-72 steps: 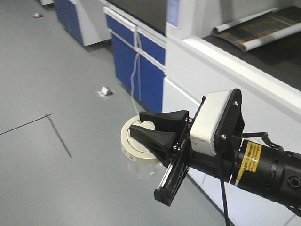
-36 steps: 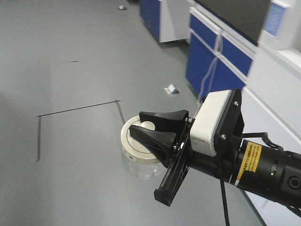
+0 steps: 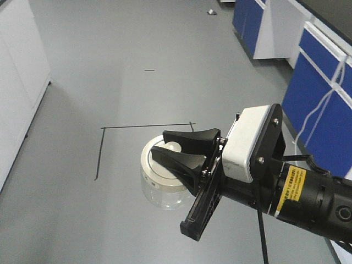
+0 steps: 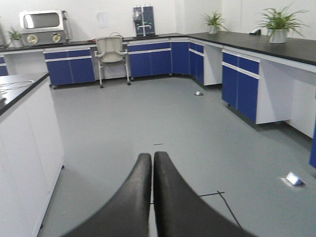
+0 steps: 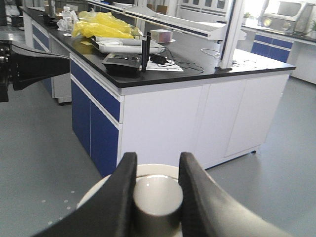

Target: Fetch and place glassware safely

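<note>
Right gripper point(image 3: 159, 144) clamped on lid knob point(image 5: 157, 197) of small glass jar point(image 3: 160, 193), hanging mid-air over grey floor point(image 3: 82, 82). Left gripper point(image 4: 152, 165) pinched closed, empty. Jar prob. light, rigid, slick, breakable; body grip safer, as lid could lift off.

The glass jar point(image 3: 162, 199) that I hold in the right gripper point(image 3: 159, 146) has a clear, smooth glass body. Its lid point(image 3: 147, 165) is cream-white and matt; I cannot tell whether it is plastic or ceramic. The knob point(image 5: 158, 200) has a dull satin face. The gripper's fingers point(image 3: 190, 137) are matt black plastic, and the wrist camera housing point(image 3: 247, 146) is smooth off-white plastic. The left gripper point(image 4: 152, 157) looks dark and rubbery, with a faint shine. The floor point(image 3: 82, 71) is smooth grey with a soft sheen. The cabinet doors point(image 3: 335, 137) are glossy blue, and the worktop point(image 5: 207, 57) is smooth black.
</note>
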`<state>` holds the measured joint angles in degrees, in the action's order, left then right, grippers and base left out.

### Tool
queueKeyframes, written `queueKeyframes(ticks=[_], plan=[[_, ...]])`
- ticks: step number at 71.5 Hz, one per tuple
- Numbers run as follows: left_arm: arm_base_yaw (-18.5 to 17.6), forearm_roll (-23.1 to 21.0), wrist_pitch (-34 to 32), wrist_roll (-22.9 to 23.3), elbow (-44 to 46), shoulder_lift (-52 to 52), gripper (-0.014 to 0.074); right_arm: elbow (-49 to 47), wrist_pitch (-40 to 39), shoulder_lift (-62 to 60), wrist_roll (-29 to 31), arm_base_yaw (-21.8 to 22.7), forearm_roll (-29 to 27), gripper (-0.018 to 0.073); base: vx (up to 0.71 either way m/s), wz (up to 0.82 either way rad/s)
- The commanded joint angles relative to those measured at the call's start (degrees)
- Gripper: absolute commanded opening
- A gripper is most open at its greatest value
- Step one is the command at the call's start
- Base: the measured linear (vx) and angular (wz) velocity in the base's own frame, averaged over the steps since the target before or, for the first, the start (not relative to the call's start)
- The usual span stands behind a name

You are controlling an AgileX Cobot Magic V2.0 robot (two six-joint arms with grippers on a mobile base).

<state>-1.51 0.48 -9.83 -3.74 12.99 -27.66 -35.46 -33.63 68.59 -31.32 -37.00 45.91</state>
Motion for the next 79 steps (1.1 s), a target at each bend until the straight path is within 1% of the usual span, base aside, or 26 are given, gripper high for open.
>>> queueKeyframes(ticks=[1, 37, 79], plan=[[0.02, -0.48, -4.06, 0.43, 1.64, -0.05, -0.0007, -1.64, -4.73, -1.68, 0.17, 0.03, -2.02, -0.0003, 0.19, 0.26], [0.02, -0.48, -4.06, 0.43, 1.64, -0.05, -0.0007, -1.64, -4.73, -1.68, 0.17, 0.03, -1.9, -0.0003, 0.28, 0.14], [0.02, -0.48, -4.06, 0.43, 1.64, -0.05, -0.0007, -1.64, -4.73, -1.68, 0.17, 0.03, -1.9, -0.0003, 0.4, 0.04]])
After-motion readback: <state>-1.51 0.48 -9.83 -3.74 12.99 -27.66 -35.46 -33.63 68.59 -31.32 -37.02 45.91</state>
